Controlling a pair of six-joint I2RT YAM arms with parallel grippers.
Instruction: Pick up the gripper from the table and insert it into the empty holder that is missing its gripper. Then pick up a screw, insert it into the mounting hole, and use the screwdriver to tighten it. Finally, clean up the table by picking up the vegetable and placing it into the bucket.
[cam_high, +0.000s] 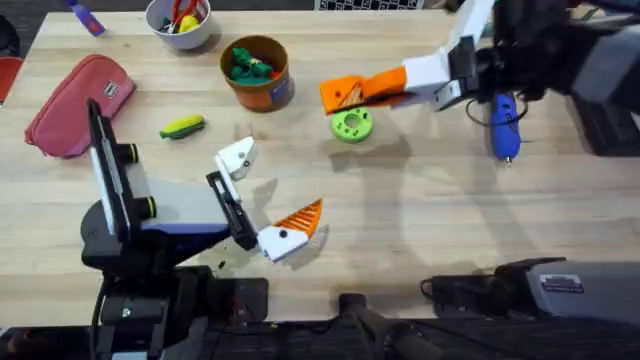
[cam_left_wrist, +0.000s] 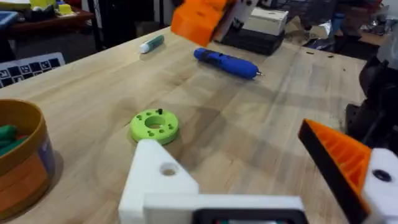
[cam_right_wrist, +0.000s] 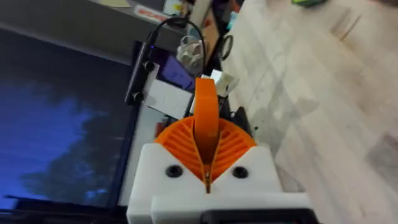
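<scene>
Right gripper (cam_right_wrist: 208, 149): pads pressing together, pinching the gripper (cam_right_wrist: 206, 112) upright between them, hovering over the green disc (cam_high: 351, 124).
Left gripper (cam_high: 262, 200): standing wide apart, gripping nothing; one holder (cam_high: 237, 158) bare.
Screwdriver (cam_high: 503, 125): lying at table's right.
Vegetable (cam_high: 182, 127): lying left of the bucket (cam_high: 256, 72).

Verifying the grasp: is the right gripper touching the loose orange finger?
Touching. Right wrist view: the right gripper clamps the orange finger on both sides.

A green round disc (cam_high: 351, 124) is seen lying flat near the middle of the wooden bench (cam_high: 420, 230). A pink pouch (cam_high: 78, 104) is set at the far left, a white bowl (cam_high: 181, 24) with scissors at the back edge.
</scene>
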